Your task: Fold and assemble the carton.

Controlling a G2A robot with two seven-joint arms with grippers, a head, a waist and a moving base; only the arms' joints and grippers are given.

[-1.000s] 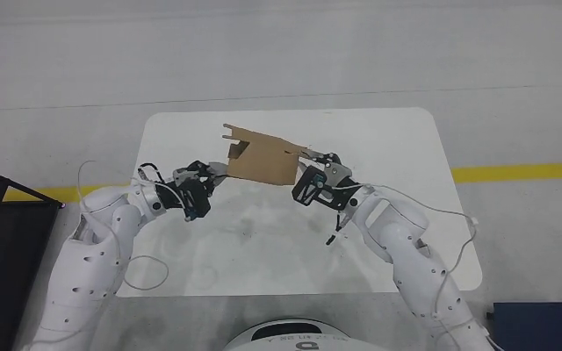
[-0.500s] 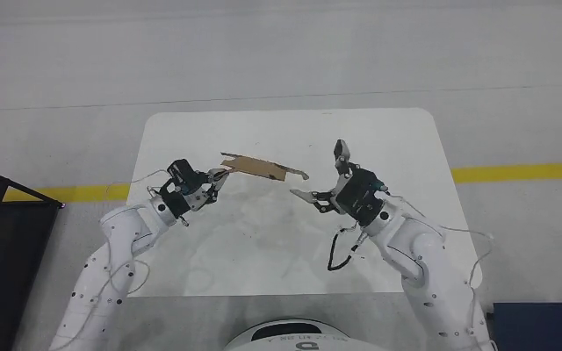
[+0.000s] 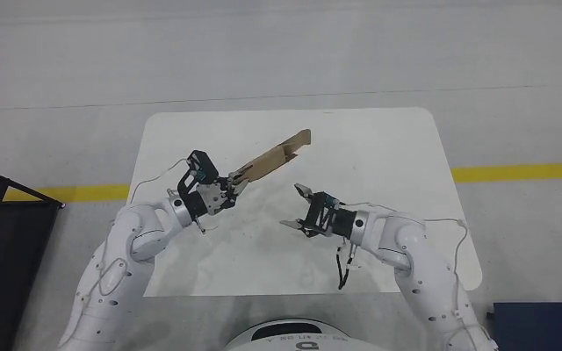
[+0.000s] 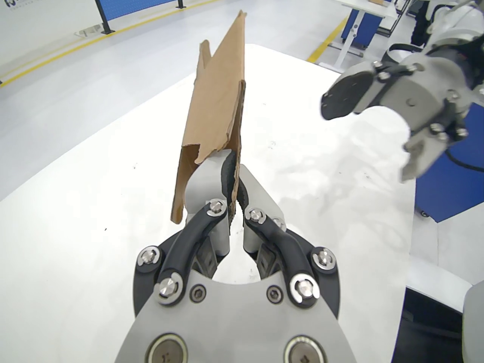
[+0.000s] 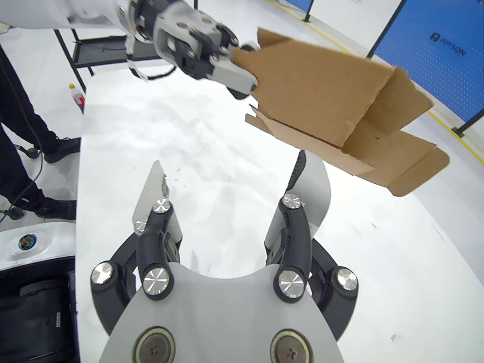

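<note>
Clearly the carton [image 3: 274, 156] is only part opened: a flat brown sleeve held in the air above the white worktop [image 3: 386, 140], slanting from just left of centre in the top view up toward the upper middle. One end is pinched between the closed jaws of the left tool [image 3: 230, 182], and in the left wrist view the cardboard edge at that grip looks ragged. In the right wrist view the upper panel sits in the upper right of the frame, with the lower flaps [image 5: 408, 160] drooping beneath it toward the right edge. The right tool [image 3: 299, 208] sits right of centre in the top view, near the carton but apart from it, jaws spread wide and holding nothing. The step in hand looks like squaring the flattened sleeve into a tube. To do it well, the right tool should probably take a free panel well away from the left grip, close on a single layer of board, not the whole stack, and then draw that panel away along the creases while the left tool holds firm. A slow pull seems wise, since the ragged edge at the pinched end could tear, and a twist of either wrist could buckle a panel instead of opening the fold.
</note>
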